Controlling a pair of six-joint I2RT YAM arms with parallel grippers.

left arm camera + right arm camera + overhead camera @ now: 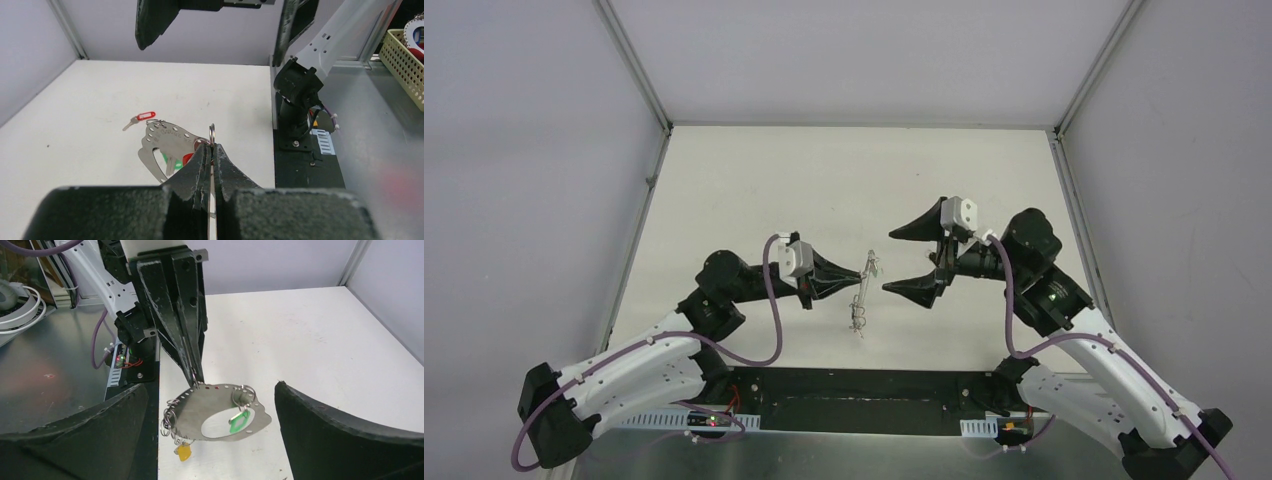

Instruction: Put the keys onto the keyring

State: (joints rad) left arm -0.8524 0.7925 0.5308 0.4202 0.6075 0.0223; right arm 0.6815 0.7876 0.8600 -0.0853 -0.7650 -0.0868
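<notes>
My left gripper (865, 272) is shut on a small split ring (212, 132) at the rim of a flat silvery metal plate (200, 412). The plate has an oval cut-out and small holes along its edge, and it hangs above the table. Several small rings (169, 421), a yellow tag (184, 451) and a green-headed key (239, 421) hang from it. A red-tagged key (144, 116) lies on the table beyond it. My right gripper (889, 260) is open and empty, its fingers just to the right of the plate without touching it. No dark wire hoop shows.
The arms' black base plate (864, 395) runs along the near table edge. A yellowish basket (402, 65) stands off the table beside the right arm's base. White enclosure walls and metal posts (639, 70) bound the table.
</notes>
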